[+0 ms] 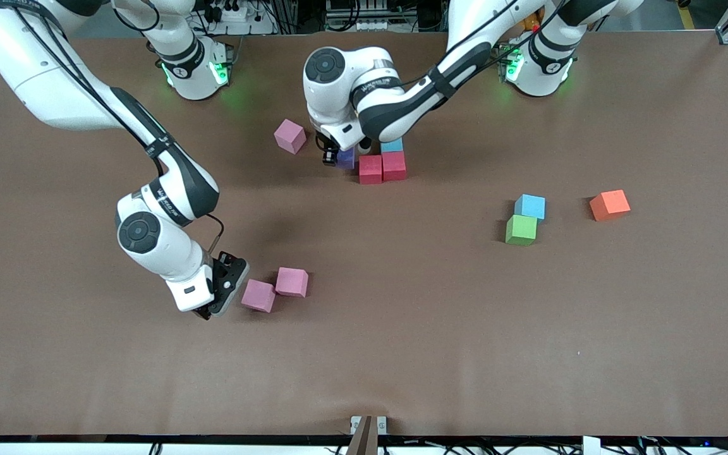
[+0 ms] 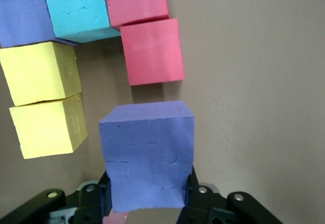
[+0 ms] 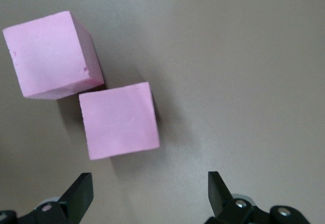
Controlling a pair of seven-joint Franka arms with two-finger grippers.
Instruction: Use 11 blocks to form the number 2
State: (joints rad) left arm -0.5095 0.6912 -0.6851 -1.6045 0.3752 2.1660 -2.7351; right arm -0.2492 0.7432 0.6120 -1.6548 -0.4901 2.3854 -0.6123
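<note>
Jaws of the right gripper (image 1: 222,297) stand spread just beside two pink blocks (image 1: 275,289), waiting. We see the left gripper (image 2: 147,203) pinching a purple block (image 2: 147,158), low over the desk (image 1: 402,328) beside the started number 2 (image 1: 382,165); the red blocks (image 2: 152,51) lie straight ahead of it.

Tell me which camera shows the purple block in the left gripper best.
The left wrist view: the purple block sits in the lower middle of the frame, clamped in the left gripper beside the red and yellow blocks. In the front view only a sliver of it shows under the arm. The right wrist view misses it, showing two pink blocks.
</note>
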